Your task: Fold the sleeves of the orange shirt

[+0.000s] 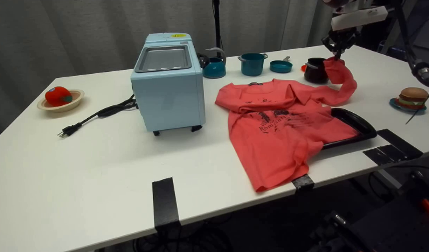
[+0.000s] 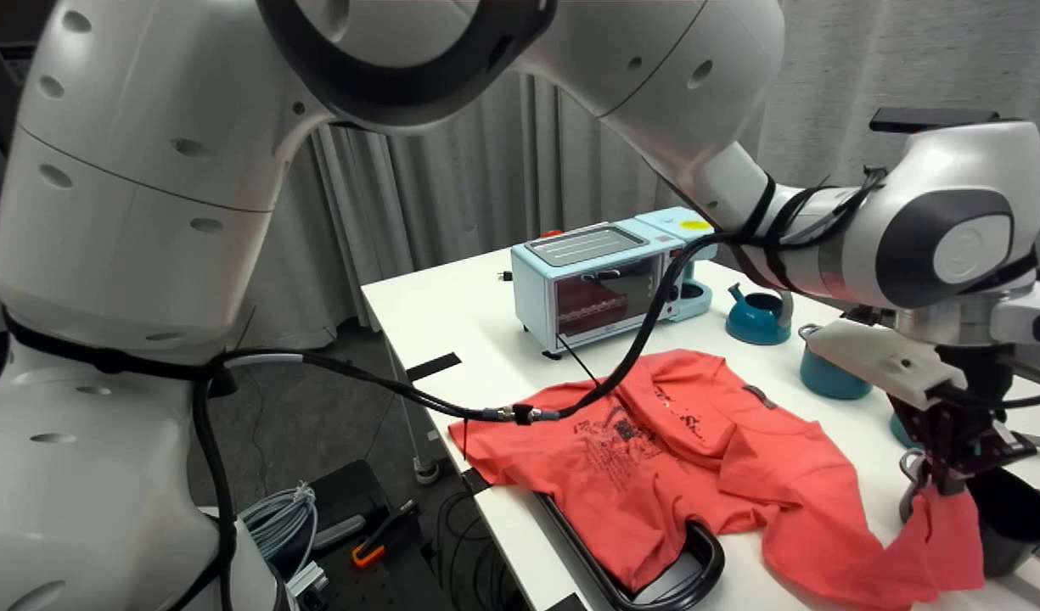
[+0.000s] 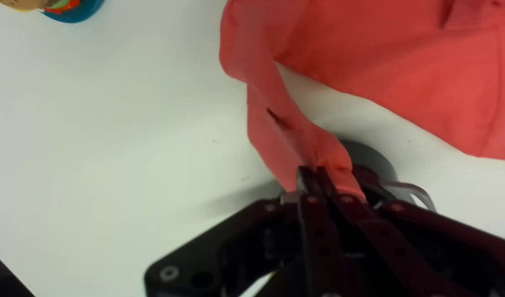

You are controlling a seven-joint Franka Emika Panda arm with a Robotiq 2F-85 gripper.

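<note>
The orange shirt [image 1: 270,154] lies spread on the white table, with dark print on its chest; it also shows in an exterior view [image 2: 621,458]. One sleeve [image 1: 242,101] appears to lie across the chest. The other sleeve [image 1: 346,85] stretches away from the body, and its end is lifted. My gripper [image 1: 337,56] is shut on that sleeve's end above the table, beside a black pot [image 1: 313,74]. In the wrist view my fingertips [image 3: 317,170] pinch the sleeve cloth [image 3: 277,107], which hangs down from them.
A black tray [image 1: 366,127] lies partly under the shirt. A light-blue oven [image 1: 168,98] stands beside the shirt. A teal pot [image 1: 253,64], a teal pan [image 1: 281,66] and a kettle [image 1: 214,69] stand behind it. A toy burger [image 1: 413,96] sits near the held sleeve.
</note>
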